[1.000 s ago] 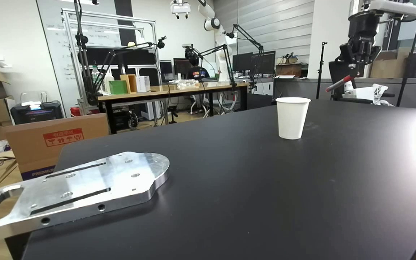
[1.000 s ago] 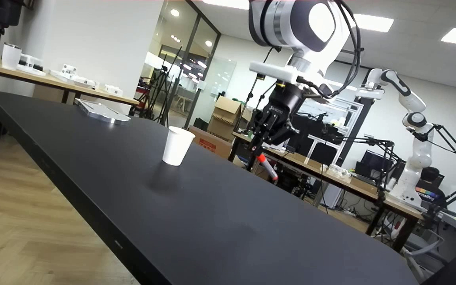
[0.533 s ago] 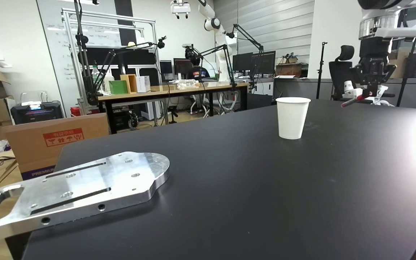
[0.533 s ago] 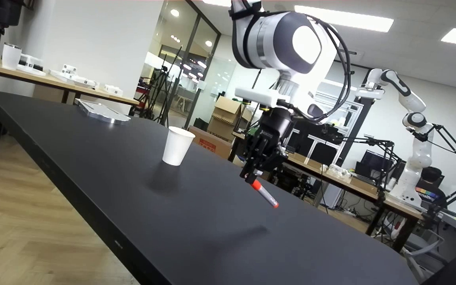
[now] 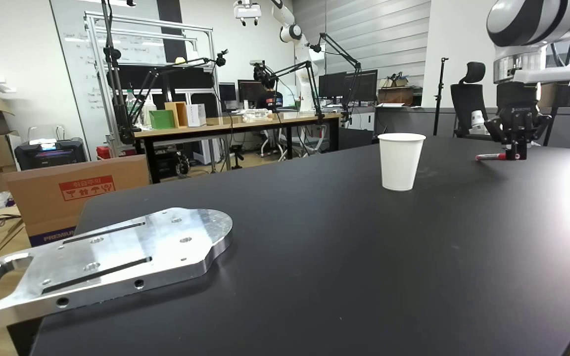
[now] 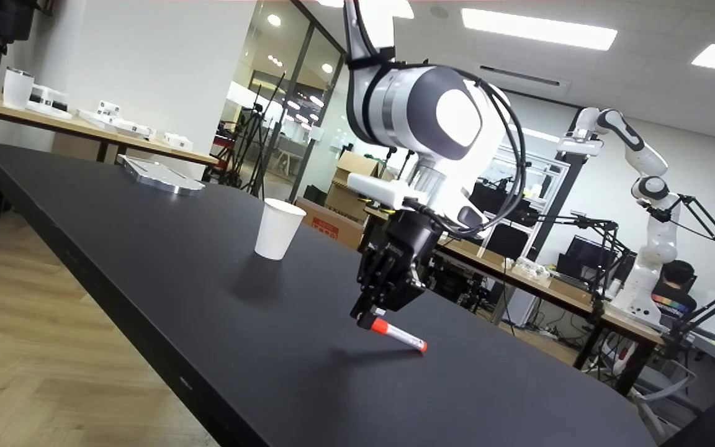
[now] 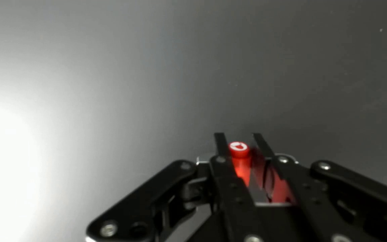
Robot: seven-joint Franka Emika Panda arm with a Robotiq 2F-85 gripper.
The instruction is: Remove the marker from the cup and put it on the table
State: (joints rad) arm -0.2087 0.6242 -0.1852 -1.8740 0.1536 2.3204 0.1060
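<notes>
The marker, white with red ends, is held between the fingers of my gripper [image 5: 516, 154] just over the table [image 5: 364, 257]. The marker [image 5: 490, 156] lies nearly level in an exterior view. In an exterior view the marker [image 6: 402, 336] slants down, its far end at or very near the tabletop. In the wrist view its red end [image 7: 239, 150] sits between the fingertips [image 7: 238, 136]; the rest is hidden. The white cup [image 5: 400, 163] stands upright apart from the gripper, also seen in an exterior view [image 6: 278, 228]. Nothing sticks out above its rim; its inside is hidden.
A silver metal plate [image 5: 156, 242] lies near a table end; it also shows in an exterior view [image 6: 162, 176]. A cardboard box [image 5: 79, 198] stands beyond the table edge. A wooden workbench [image 5: 245, 121] with another arm is further back.
My gripper has come down with the marker from well above the table to close over the top. The marker now hangs flatter, nearer the surface. The cup has not moved.
</notes>
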